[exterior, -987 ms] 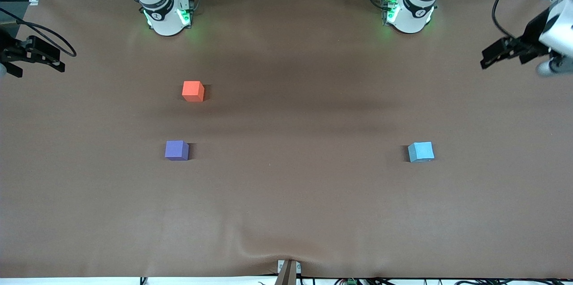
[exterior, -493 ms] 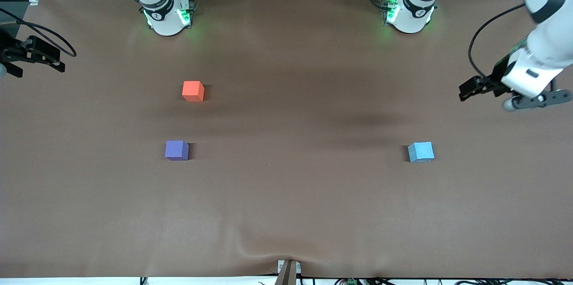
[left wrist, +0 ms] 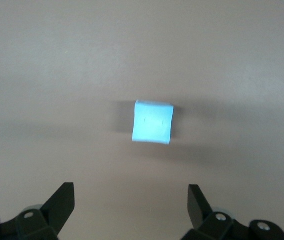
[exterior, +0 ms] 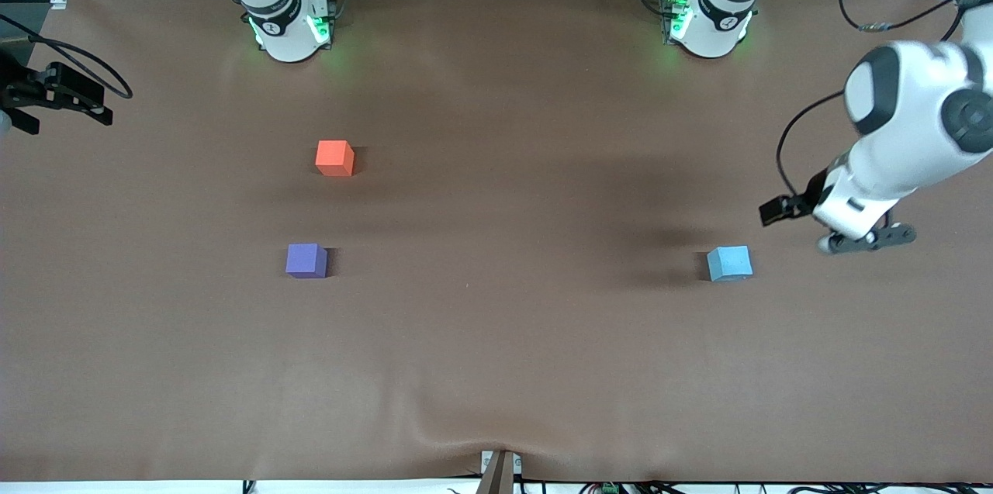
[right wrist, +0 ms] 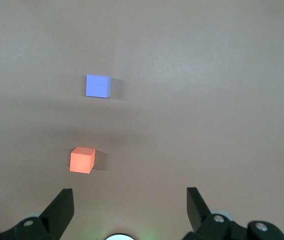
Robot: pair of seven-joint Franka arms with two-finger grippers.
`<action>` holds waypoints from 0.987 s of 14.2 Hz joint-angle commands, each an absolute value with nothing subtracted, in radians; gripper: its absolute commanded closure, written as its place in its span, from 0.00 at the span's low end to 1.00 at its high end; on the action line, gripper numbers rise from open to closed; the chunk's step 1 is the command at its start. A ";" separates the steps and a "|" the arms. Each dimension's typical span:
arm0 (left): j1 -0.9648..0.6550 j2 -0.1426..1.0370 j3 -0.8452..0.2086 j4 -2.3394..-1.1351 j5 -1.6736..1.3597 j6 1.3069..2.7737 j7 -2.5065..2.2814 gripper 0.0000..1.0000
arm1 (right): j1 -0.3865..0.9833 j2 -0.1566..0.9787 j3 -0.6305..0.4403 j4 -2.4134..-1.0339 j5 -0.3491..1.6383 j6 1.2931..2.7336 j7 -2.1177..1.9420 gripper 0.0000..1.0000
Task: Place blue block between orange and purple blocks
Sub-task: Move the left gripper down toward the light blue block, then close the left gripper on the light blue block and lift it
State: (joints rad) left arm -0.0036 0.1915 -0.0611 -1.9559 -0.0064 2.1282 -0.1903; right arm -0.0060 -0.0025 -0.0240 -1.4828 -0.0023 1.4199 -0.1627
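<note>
The light blue block (exterior: pixel 729 263) (left wrist: pixel 152 122) sits alone on the brown table toward the left arm's end. My left gripper (exterior: pixel 773 211) (left wrist: pixel 130 189) hangs open and empty over the table just beside it. In the left wrist view the block lies ahead of the spread fingers, apart from them. The orange block (exterior: pixel 335 157) (right wrist: pixel 82 160) and the purple block (exterior: pixel 306 260) (right wrist: pixel 99 86) stand toward the right arm's end, the purple one nearer the front camera, with a gap between them. My right gripper (exterior: pixel 77 98) (right wrist: pixel 129 192) waits open at that table end.
My arms reach in from opposite ends of the table. The brown cover (exterior: pixel 496 323) has a ripple near the front edge above a clamp (exterior: pixel 500 471). Wide bare surface separates the blue block from the other two.
The left arm has swung in from the table's end and come down toward the blue block. The right arm and all three blocks have stayed where they were.
</note>
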 commanded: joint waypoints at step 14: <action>-0.003 0.491 -0.069 -1.934 -0.008 2.372 -0.212 0.00 | -0.008 0.008 -0.023 -1.457 0.015 1.396 -0.149 0.00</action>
